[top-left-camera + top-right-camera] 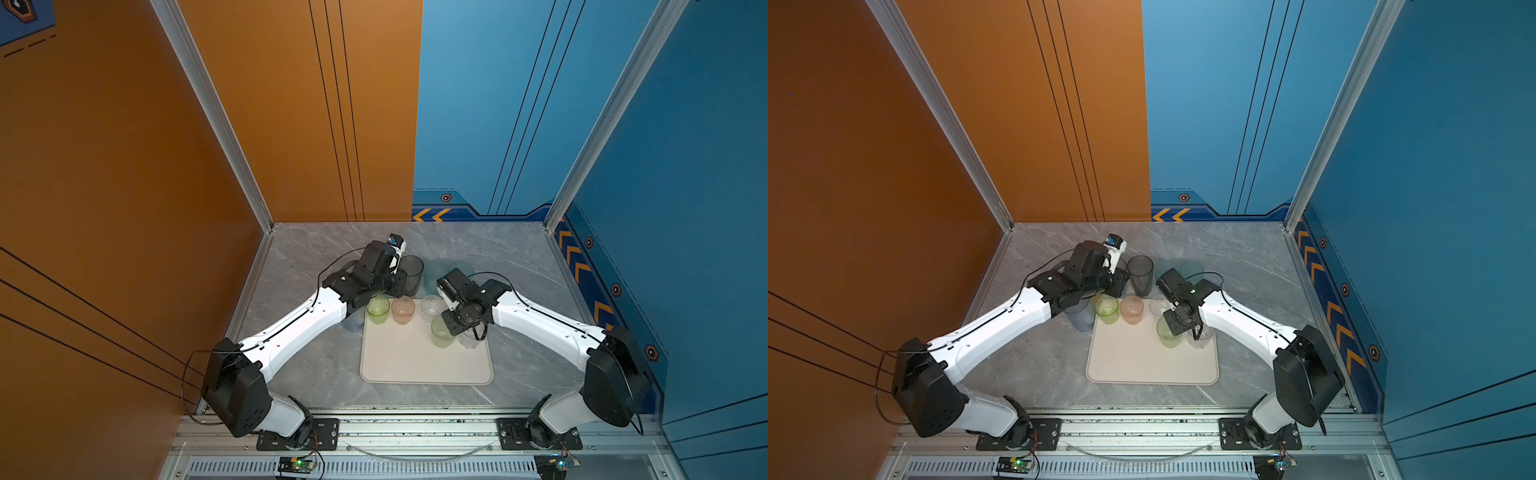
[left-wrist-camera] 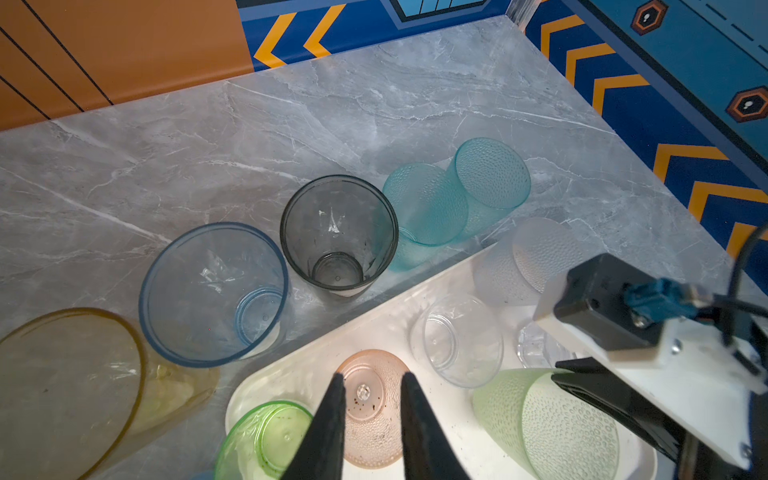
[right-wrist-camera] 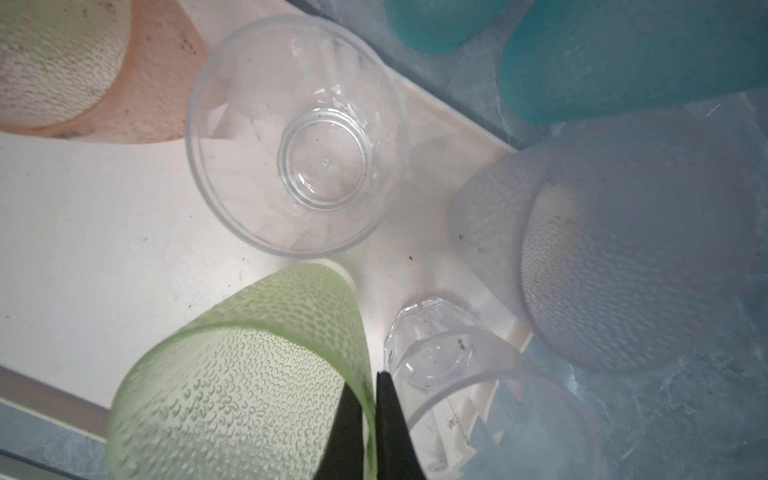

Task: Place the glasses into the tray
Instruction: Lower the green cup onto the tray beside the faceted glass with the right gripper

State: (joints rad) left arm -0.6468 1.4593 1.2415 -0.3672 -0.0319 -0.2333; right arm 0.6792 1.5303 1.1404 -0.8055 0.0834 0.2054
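Right gripper [image 3: 368, 380]: jaws clamped on pale green tumbler [image 3: 232, 374] rim, in tray [image 3: 83, 208]. Left gripper [image 2: 372, 376]: jaws apart above pink tumbler [image 2: 370, 419].

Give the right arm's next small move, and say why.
Probably open the right gripper and lift straight up. Its jaws pinch the rim wall of the pale green glass, one finger inside and one outside, and that glass seems to stand upright on the tray, so only the release is left.
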